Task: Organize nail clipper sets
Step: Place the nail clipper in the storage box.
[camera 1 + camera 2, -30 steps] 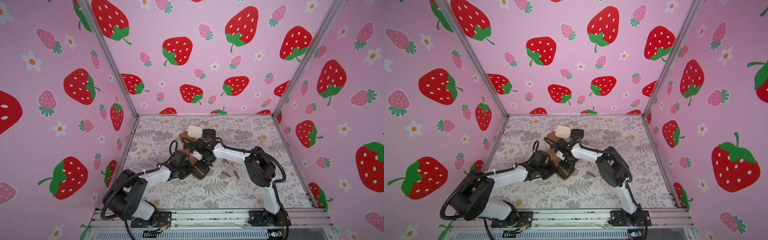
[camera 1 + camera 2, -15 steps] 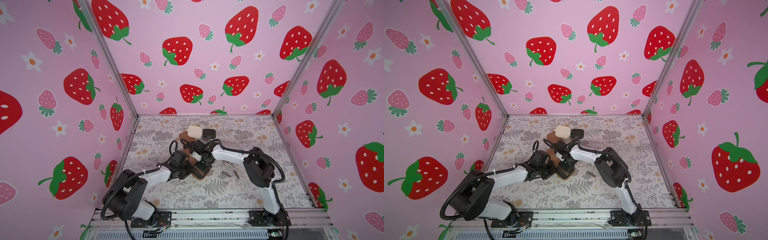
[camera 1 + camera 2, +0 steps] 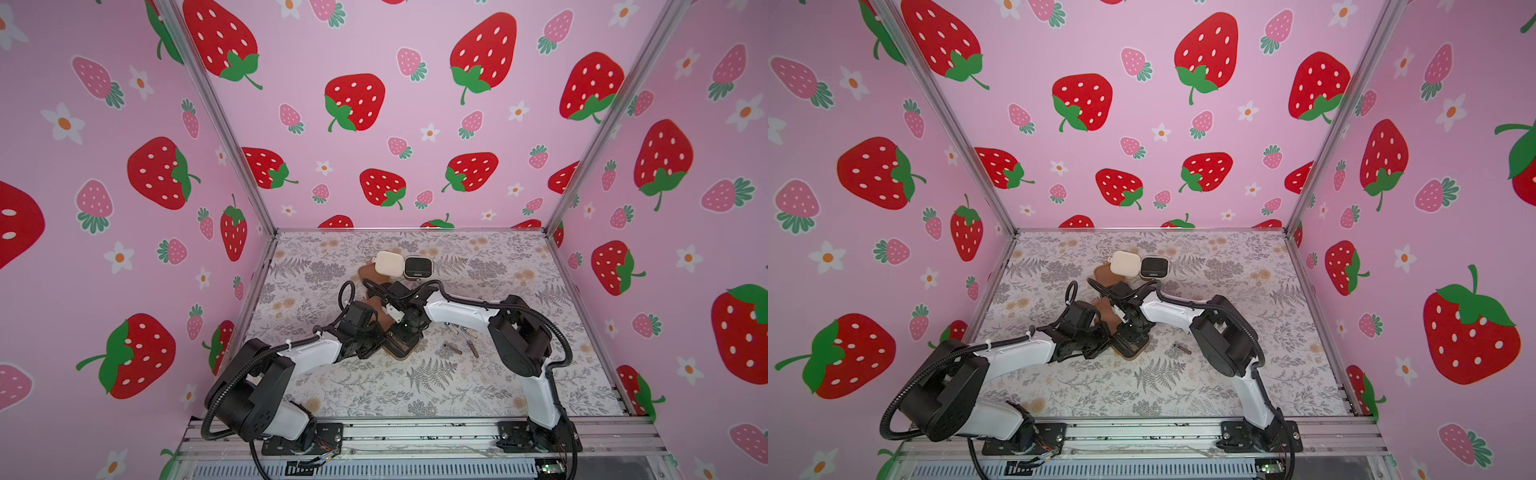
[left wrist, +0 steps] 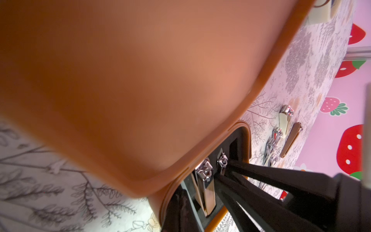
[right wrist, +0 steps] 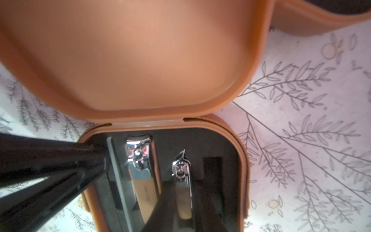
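Brown case (image 3: 402, 352) open at centre of counter (image 3: 457, 386). Apparently steadies its base with left tool (image 3: 382, 334), keeping slots reachable. Hovers right tool (image 5: 138, 172), slightly spread, over seated clippers (image 5: 145, 192). Leaves loose implements (image 3: 453, 348) beside, awaiting slots.

Both top views high above the whole table (image 3: 457, 386); both wrist cameras close on one open brown case (image 5: 140, 60).

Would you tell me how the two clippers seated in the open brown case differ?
The wider clipper has a broad, gently curved cutting edge; the narrow clipper ends in a slanted point. The wider clipper sits next to the grey file, the narrow clipper next to an empty slot. Both are shiny metal, lying side by side in the black insert of the brown case.
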